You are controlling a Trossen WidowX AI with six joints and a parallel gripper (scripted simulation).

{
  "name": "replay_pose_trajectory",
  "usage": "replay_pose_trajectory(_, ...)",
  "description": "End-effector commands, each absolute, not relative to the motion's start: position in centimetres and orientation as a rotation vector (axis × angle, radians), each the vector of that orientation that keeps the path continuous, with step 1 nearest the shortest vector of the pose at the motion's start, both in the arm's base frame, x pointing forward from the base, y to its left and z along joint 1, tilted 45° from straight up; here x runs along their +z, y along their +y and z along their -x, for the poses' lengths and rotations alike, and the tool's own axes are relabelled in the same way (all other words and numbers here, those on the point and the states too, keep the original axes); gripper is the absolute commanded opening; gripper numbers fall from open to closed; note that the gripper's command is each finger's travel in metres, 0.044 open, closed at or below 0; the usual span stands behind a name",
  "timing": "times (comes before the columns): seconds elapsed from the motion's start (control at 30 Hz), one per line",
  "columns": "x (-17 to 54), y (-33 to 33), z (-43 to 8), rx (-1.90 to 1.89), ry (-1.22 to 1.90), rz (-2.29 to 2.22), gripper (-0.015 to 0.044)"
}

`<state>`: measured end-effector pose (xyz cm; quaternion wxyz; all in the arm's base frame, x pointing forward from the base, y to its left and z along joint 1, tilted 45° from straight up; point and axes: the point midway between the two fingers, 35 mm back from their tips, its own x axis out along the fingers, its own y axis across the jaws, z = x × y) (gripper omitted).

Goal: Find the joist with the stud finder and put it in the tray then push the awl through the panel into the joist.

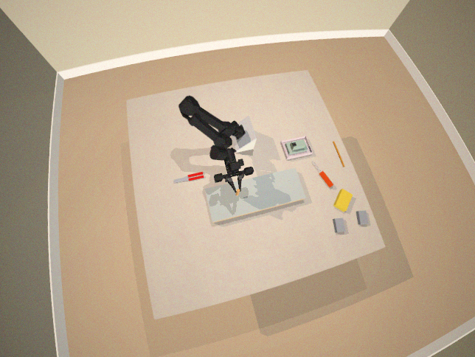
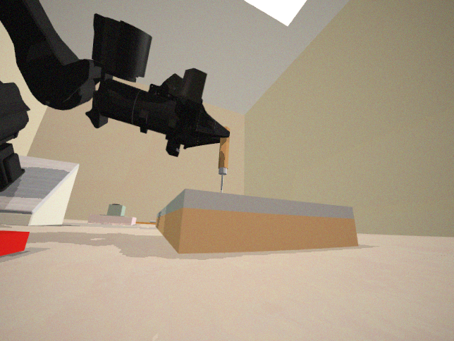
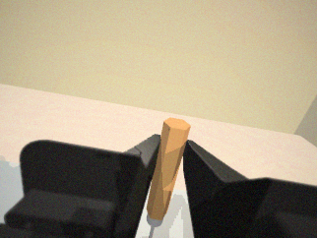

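Observation:
My gripper (image 1: 237, 190) (image 2: 225, 134) (image 3: 171, 143) is shut on the orange handle of the awl (image 1: 237, 192) (image 2: 223, 156) (image 3: 166, 169). The awl stands about upright with its metal shaft down, over the left part of the floor panel (image 1: 295, 178) (image 2: 264, 203) (image 3: 7, 184). In the exterior view the lower end of the shaft passes behind the panel's top edge, so the tip is hidden. I cannot tell whether it touches or enters the panel. The green stud finder (image 1: 299, 145) (image 2: 115, 210) lies in the pink tray (image 1: 287, 157) (image 2: 110, 220).
A sloped grey-white stand (image 1: 249, 132) (image 2: 55, 205) is beside the arm. A red-handled tool (image 1: 195, 178) (image 2: 13, 242) lies left of the panel. To its right lie an orange-handled tool (image 1: 326, 179), a thin orange stick (image 1: 338, 154), a yellow block (image 1: 342, 200) and two grey blocks (image 1: 340, 226) (image 1: 362, 217).

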<state>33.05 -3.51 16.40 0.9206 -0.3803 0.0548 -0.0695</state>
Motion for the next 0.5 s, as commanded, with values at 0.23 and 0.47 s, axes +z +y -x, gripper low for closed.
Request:
replay_pose_trajectory(0.23, 16.0, -3.9, -33.0, -0.136, 0.104, 0.786, 0.0000)
replay_pose_trajectory(0.47, 15.1, -4.7, -33.0, -0.136, 0.104, 0.787, 0.0000)
